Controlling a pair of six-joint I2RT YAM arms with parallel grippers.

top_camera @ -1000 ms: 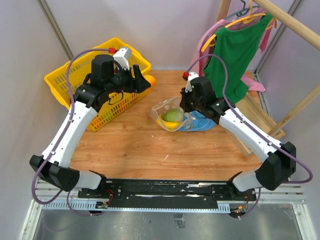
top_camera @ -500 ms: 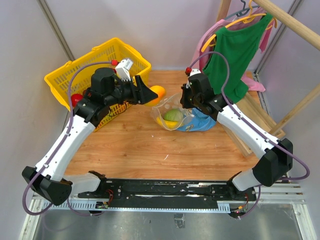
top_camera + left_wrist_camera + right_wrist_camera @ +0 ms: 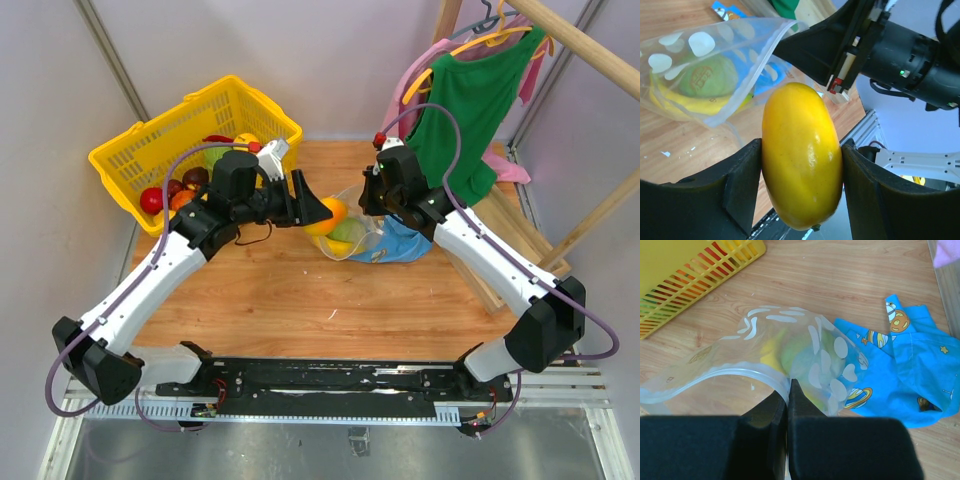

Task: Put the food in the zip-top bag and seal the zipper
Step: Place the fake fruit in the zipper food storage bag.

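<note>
My left gripper is shut on a yellow-orange oval toy fruit, held in the air just left of the zip-top bag. In the left wrist view the fruit sits between both fingers, near the bag's open mouth. My right gripper is shut on the bag's mouth edge and holds it up; its fingers pinch the pale zipper strip. A green cabbage and a yellow banana lie inside the bag.
A yellow mesh basket with several toy fruits stands at the back left. A blue patterned cloth lies under the bag's right side. A wooden rack with a green shirt stands at the back right.
My left arm has swung right from over the basket to the bag's mouth, carrying the yellow-orange fruit. My right gripper has kept hold of the bag's edge.
</note>
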